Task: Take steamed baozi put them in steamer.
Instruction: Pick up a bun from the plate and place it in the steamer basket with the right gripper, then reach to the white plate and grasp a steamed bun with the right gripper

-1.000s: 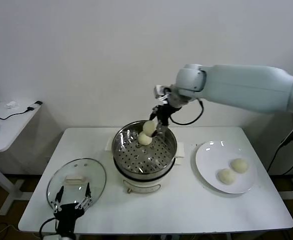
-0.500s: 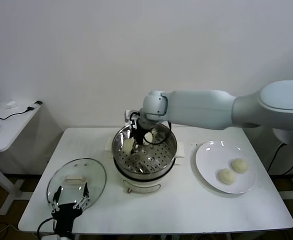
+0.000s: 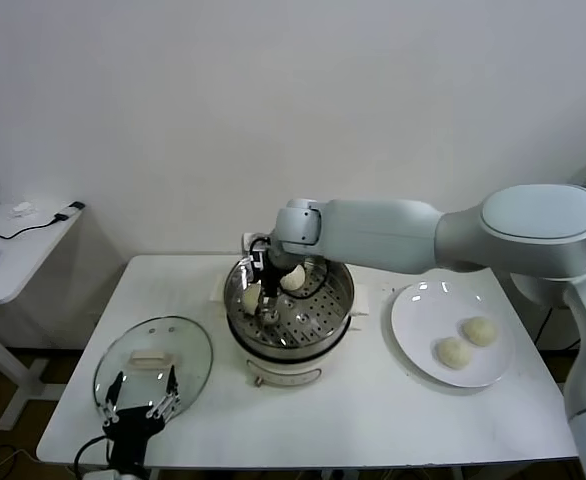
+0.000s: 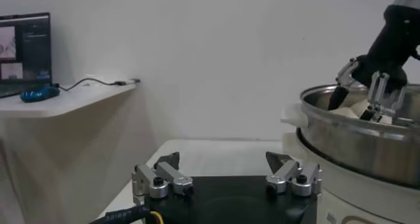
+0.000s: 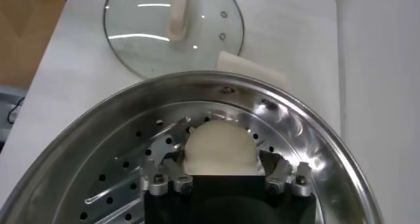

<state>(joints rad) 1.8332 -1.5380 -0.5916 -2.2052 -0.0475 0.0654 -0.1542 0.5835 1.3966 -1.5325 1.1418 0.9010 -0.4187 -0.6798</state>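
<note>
Reaching into steamer: right gripper | fingers open around a baozi | left gripper held low beside lid, fingers spread

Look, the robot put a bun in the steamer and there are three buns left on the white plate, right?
Nearly. The white plate holds two buns, and, not three; the head view shows it. The right gripper is down in the steamer with a bun between its fingers.
</note>
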